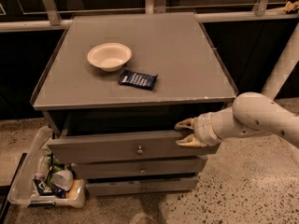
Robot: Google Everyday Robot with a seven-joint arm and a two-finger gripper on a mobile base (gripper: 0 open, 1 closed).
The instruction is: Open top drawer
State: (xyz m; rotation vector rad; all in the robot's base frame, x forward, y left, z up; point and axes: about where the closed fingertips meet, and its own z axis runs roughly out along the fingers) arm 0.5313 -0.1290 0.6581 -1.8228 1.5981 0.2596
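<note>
The top drawer (107,148) is a wide grey front with a small round metal knob (139,150) at its centre. It stands pulled out from the grey cabinet, with a dark gap above its front. My gripper (185,132) is at the drawer's right end, its two tan fingers (186,124) spread above and below the top edge of the front panel. The white arm reaches in from the right. Below are two shorter drawer fronts (140,169), both closed.
On the cabinet top (187,64) sit a white bowl (109,56) and a dark blue packet (137,79). A clear bin (18,190) with cups and trash stands on the floor at the lower left. A rail runs behind the cabinet.
</note>
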